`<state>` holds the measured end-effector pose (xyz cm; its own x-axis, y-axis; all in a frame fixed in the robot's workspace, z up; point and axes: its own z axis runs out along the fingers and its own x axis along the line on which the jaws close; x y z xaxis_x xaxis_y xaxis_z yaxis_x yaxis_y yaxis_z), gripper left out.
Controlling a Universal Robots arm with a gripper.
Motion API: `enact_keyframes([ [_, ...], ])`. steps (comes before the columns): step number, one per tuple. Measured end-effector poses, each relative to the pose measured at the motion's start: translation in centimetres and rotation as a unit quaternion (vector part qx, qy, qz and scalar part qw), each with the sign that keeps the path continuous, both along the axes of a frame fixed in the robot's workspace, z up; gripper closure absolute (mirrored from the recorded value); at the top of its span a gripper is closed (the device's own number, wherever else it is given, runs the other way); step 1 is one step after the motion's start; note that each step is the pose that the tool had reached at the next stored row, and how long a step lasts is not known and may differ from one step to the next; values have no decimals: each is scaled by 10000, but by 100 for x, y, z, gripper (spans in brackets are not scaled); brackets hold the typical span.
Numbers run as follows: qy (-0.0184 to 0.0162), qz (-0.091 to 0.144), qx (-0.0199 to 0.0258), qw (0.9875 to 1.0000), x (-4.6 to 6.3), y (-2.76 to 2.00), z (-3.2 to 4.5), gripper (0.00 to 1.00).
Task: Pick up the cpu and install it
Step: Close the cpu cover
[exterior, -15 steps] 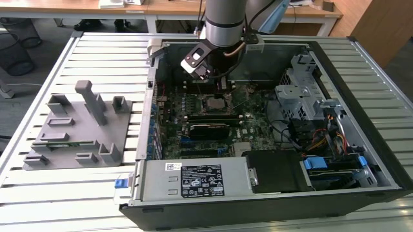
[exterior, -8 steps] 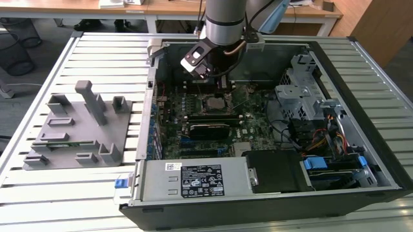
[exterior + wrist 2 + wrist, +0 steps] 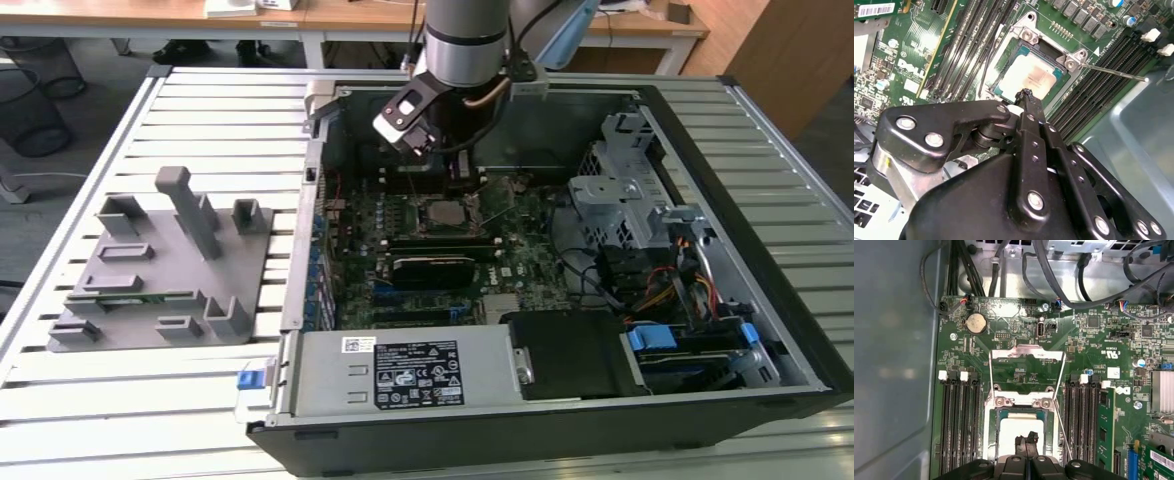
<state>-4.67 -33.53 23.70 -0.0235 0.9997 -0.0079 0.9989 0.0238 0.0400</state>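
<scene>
The small, square, silvery-topped cpu (image 3: 1009, 435) lies flat in the black socket on the green motherboard (image 3: 1094, 340). Directly above the cpu, the black gripper (image 3: 1026, 439) is pinched closed and holds nothing. Seating looks done. The metal load plate (image 3: 1026, 356) beside the cpu stands open, so clamping it will need a gentle, square press.

The arm (image 3: 463, 40) is held upright, the wrist (image 3: 447, 95) turned downward. In both wrist views the pincer (image 3: 1026, 439) (image 3: 1026, 95) is seen fully closed.
</scene>
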Motion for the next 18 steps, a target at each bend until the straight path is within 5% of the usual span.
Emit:
enact_keyframes([
  [18, 1, -34, -27, 10000, 0, 9, 174, 89],
])
